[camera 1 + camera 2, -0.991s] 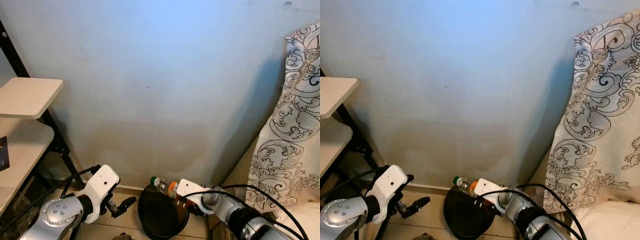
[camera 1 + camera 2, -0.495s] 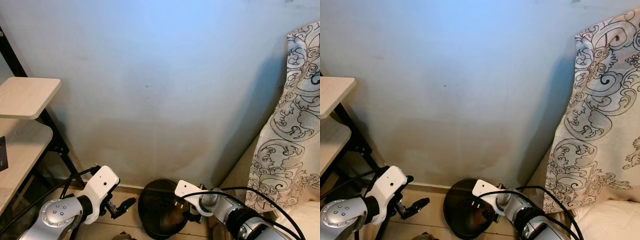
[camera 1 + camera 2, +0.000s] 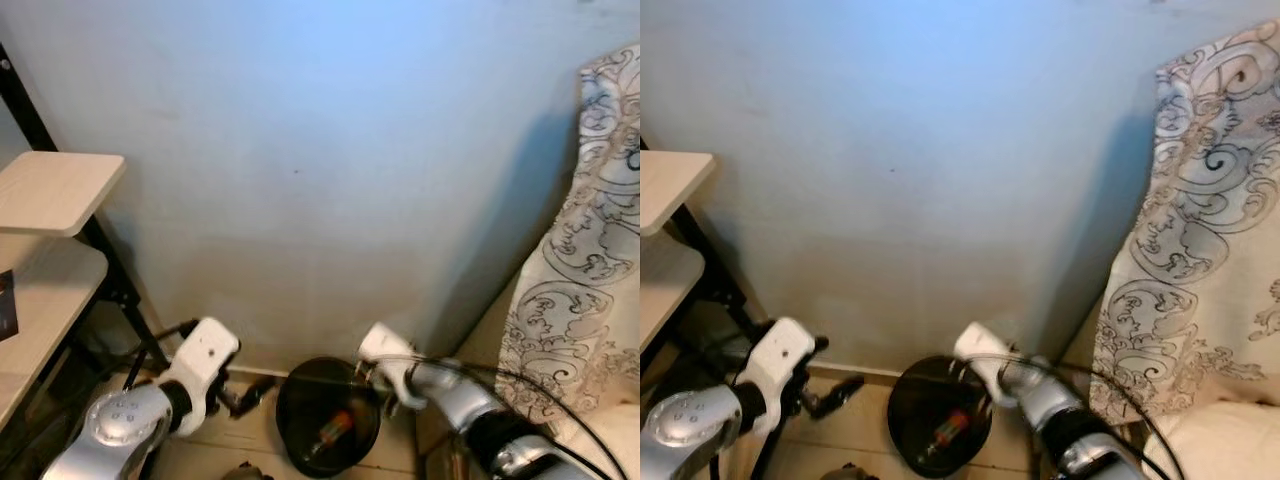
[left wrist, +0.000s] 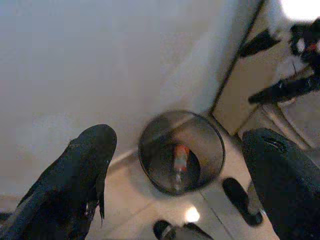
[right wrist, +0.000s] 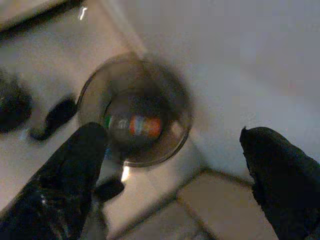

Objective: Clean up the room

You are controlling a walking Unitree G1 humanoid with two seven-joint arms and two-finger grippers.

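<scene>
A round black bin (image 3: 283,415) stands on the floor against the pale wall. In its bottom lies a clear bottle (image 3: 335,428) with an orange label and a green cap; the right wrist view shows the bottle (image 5: 135,125) lying on its side. My right gripper (image 5: 170,132) hangs open above the bin's right rim, empty. My left gripper (image 3: 250,393) is open to the left of the bin, high above the floor, and holds nothing; in the left wrist view, the bin (image 4: 215,135) and bottle (image 4: 180,157) lie between its fingers.
Pale wooden shelves on a black frame (image 3: 50,190) stand at the left. A patterned cloth (image 3: 590,300) hangs at the right, close to my right arm. Small dark things (image 4: 240,200) lie on the tiled floor beside the bin.
A second ago my right gripper held the bottle over the bin's rim. It let go and rose; the bottle now lies in the bin. The left arm barely moved.
</scene>
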